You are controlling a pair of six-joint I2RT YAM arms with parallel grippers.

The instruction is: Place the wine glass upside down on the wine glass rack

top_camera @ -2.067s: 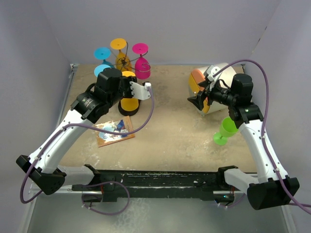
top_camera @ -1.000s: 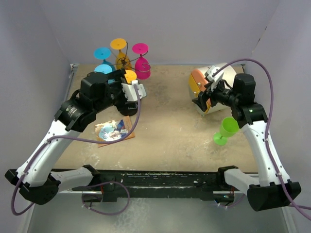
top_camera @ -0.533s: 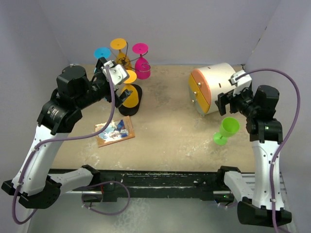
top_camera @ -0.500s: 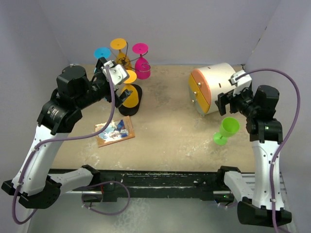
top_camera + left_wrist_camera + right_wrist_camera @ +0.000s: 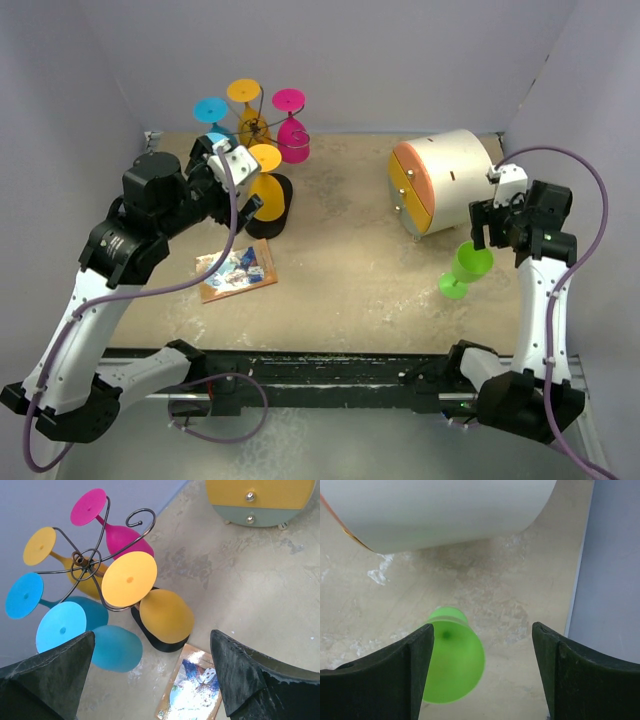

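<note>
The green wine glass (image 5: pixel 463 268) stands upright on the table at the right. In the right wrist view, the green wine glass (image 5: pixel 451 662) sits below and between my right gripper's fingers, nearer the left one. My right gripper (image 5: pixel 490 235) (image 5: pixel 482 627) hovers above it, open and holding nothing. The wine glass rack (image 5: pixel 255 130) (image 5: pixel 85 565) stands at the back left on a black base (image 5: pixel 160 642). Several blue, orange and magenta glasses hang upside down from its arms. My left gripper (image 5: pixel 238 170) (image 5: pixel 152 634) is open and empty, just short of the rack's near side.
A round white drawer cabinet (image 5: pixel 440 180) (image 5: pixel 445 510) stands just behind the green glass. A picture card (image 5: pixel 237 270) (image 5: pixel 197 690) lies flat in front of the rack. The right wall (image 5: pixel 615 580) is close beside the glass.
My left gripper has let go of an orange glass, which now hangs on the rack, and has drawn back to the left. My right arm has swung right, coming over the green glass.
</note>
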